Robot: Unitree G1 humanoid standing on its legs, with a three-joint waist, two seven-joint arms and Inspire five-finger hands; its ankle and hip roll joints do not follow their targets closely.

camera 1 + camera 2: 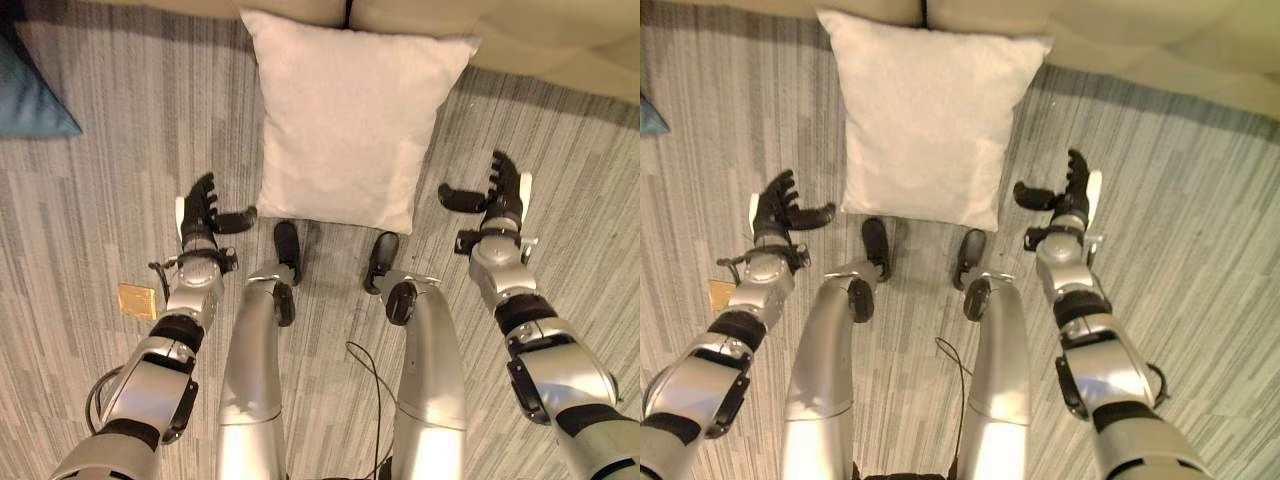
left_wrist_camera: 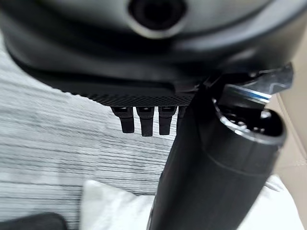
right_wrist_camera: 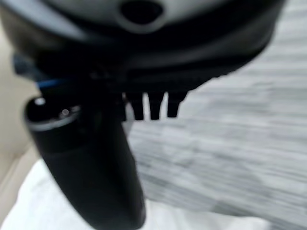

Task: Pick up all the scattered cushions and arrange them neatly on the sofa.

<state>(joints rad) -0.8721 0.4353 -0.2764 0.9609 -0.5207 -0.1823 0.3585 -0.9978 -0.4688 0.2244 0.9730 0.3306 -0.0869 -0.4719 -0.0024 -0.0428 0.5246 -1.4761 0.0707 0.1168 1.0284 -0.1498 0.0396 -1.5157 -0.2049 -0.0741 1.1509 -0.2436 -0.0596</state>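
The left hand [image 1: 201,215] hangs released, gripping nothing, with the white cushion [image 1: 345,120] just to its right on the floor [image 1: 110,200], its top edge against the sofa [image 1: 560,40]. The right hand [image 1: 497,195] is released too, just right of it. A one-sided pinch would probably let the soft cushion sag and slip. One white cushion, one blue cushion [image 1: 30,95] far left of the left hand, and one tan square [image 1: 136,300] below it.
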